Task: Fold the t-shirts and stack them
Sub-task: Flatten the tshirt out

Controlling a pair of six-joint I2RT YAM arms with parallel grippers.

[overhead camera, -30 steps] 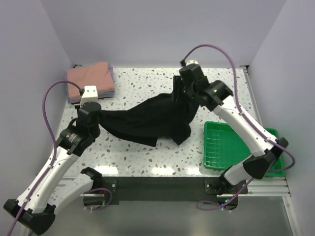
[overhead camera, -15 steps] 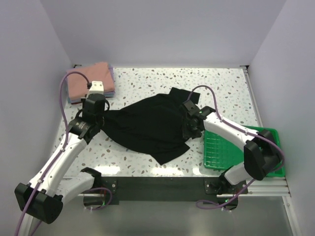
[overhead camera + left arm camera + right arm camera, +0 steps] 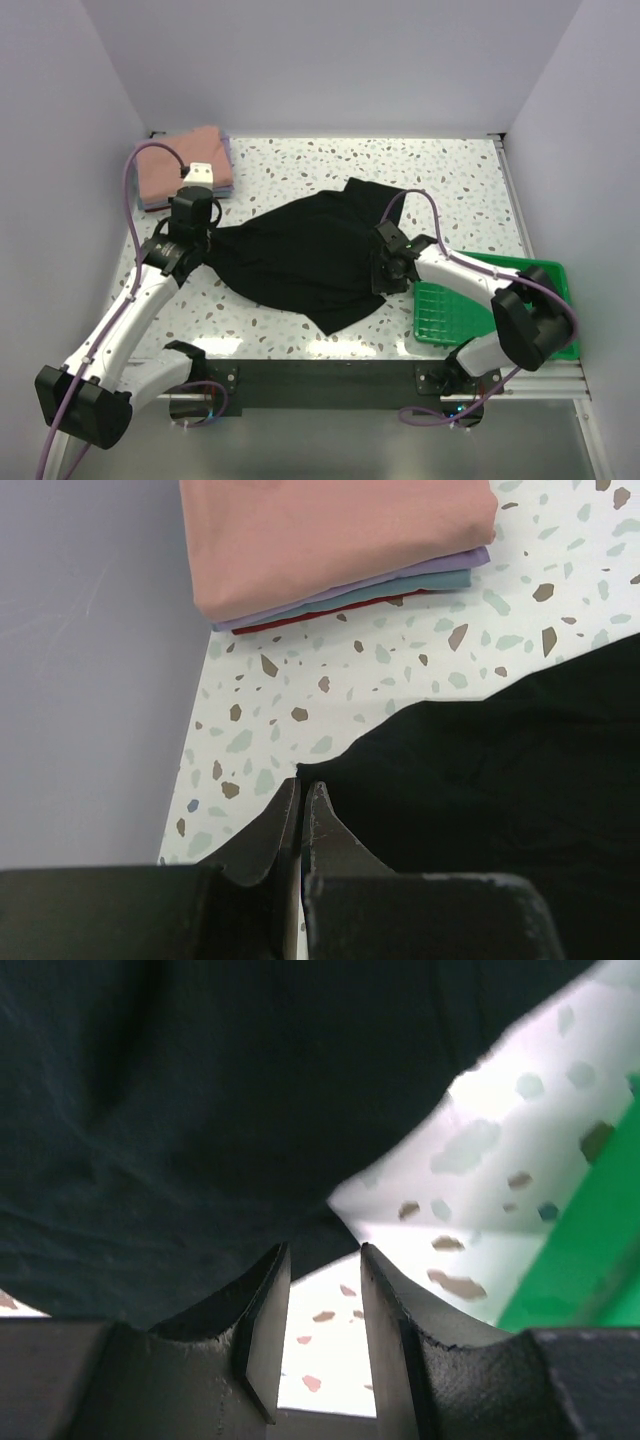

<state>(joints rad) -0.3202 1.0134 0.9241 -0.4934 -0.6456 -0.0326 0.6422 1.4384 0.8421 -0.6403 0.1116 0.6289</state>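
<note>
The green tray sits at the near right corner of the tabletop, with the right forearm over it. The right gripper, jaws parted, meets the right edge of the black t-shirt mid-tabletop. The left gripper clamps its left corner. The folded t-shirts are stacked in the far left corner.

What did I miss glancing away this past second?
The right hand swung from the far side down to the near right, laying the black cloth T-shirt flatter; its jaws stand apart, empty. The left hand shifted slightly, still pinching the shirt's corner. The pink-topped folded shirt stack and green plastic tray stayed.
</note>
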